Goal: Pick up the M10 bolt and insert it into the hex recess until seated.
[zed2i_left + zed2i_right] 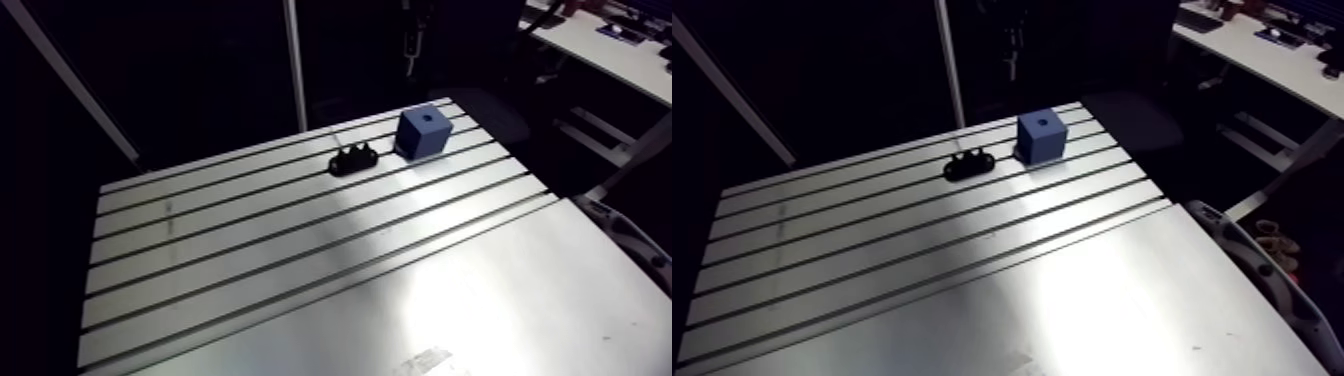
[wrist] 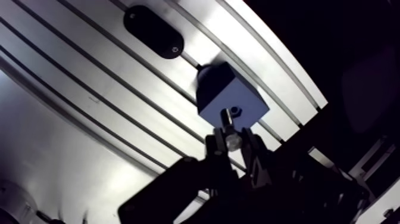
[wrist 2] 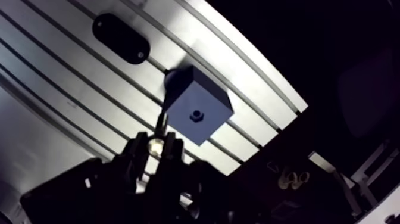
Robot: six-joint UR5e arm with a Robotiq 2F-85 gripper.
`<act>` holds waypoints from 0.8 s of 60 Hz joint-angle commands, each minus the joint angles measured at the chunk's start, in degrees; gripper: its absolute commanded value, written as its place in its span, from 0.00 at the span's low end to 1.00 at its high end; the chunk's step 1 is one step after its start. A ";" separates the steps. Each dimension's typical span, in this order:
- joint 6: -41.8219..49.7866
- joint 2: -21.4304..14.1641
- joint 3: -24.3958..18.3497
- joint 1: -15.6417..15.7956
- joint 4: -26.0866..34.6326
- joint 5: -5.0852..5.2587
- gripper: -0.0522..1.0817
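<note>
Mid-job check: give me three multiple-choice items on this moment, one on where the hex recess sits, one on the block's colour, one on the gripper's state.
1. The hex recess is in which face of the block?
A. the top face
B. a side face
C. the underside

2. What colour is the block?
A. red
B. blue
C. green

3. The gripper is:
A. open and empty
B. shut on the block
C. shut on the bolt

Answers:
1. A: the arm view shows the hole in the upward face.
2. B: it looks blue in both arm views.
3. C: the wrist view shows the bolt's shiny head pinched between the fingers and its shank pointing toward the block.
</note>
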 commanded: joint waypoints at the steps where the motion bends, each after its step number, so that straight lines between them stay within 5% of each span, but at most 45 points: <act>1: -0.11 2.50 -2.17 -0.66 1.29 -0.88 0.86; 17: -0.02 4.25 -3.44 -1.12 1.29 -3.63 0.86; 48: 0.84 4.42 -2.56 -2.67 1.02 -3.60 0.86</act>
